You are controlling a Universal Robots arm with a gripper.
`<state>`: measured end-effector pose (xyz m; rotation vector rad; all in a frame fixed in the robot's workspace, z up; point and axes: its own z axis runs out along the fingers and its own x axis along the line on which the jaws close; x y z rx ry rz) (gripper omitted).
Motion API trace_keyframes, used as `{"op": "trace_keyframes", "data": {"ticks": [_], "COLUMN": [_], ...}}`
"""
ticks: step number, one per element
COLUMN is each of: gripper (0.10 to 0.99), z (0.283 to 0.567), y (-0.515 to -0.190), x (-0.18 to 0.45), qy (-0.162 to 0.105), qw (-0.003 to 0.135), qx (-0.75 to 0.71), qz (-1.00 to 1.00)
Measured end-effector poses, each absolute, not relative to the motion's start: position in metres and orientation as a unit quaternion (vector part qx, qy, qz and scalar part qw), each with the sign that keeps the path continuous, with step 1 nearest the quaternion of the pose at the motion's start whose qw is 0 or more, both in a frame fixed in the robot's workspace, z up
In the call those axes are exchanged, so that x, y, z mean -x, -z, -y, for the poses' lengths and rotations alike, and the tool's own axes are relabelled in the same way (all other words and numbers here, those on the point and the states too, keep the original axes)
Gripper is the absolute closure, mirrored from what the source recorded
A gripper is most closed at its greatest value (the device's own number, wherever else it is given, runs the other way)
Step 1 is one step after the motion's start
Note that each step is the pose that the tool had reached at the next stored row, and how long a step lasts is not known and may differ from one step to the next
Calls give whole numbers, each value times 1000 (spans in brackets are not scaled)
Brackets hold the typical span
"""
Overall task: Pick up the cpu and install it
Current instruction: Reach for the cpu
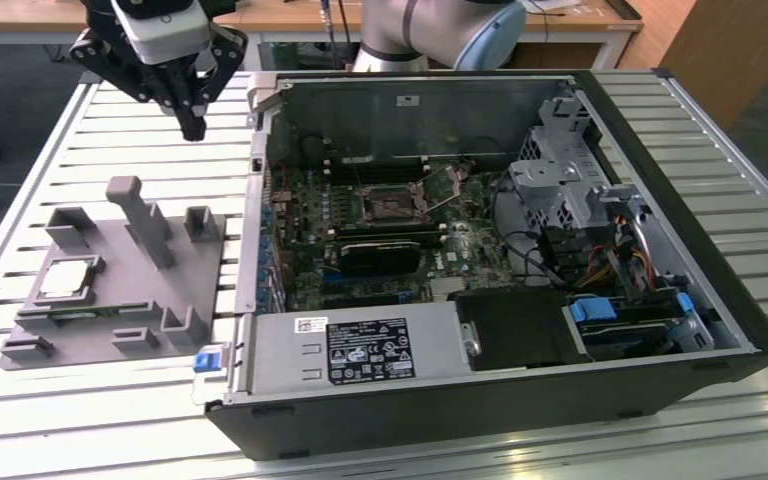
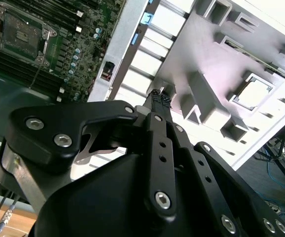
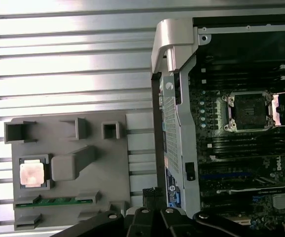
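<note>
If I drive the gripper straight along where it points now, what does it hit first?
Probably the slatted table, in the strip between the grey tray and the computer case. The gripper points down there, away from the cpu. Depth is unclear, so the tray's edge could come first.

the gripper [image 1: 192, 128] hangs high in the exterior view, at about ten o'clock from the middle, and its black fingers point down to six o'clock. in the second wrist view the two ribbed fingertips [image 2: 158, 98] are pressed against each other, with nothing between them. the black links [image 3: 147, 219] spread wide behind them. above the gripper sits the white wrist [image 1: 160, 28]. the thick grey arm [image 1: 418, 35] stands near twelve o'clock.
</note>
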<state>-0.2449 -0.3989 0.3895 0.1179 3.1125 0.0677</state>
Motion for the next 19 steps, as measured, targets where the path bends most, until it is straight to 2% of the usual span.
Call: {"op": "trace_keyframes", "data": {"ticks": [19], "gripper": [980], "z": [399], "y": [-389], "x": [254], "qy": [-22], "qw": [13], "qx": [-38], "qz": [-999]}}
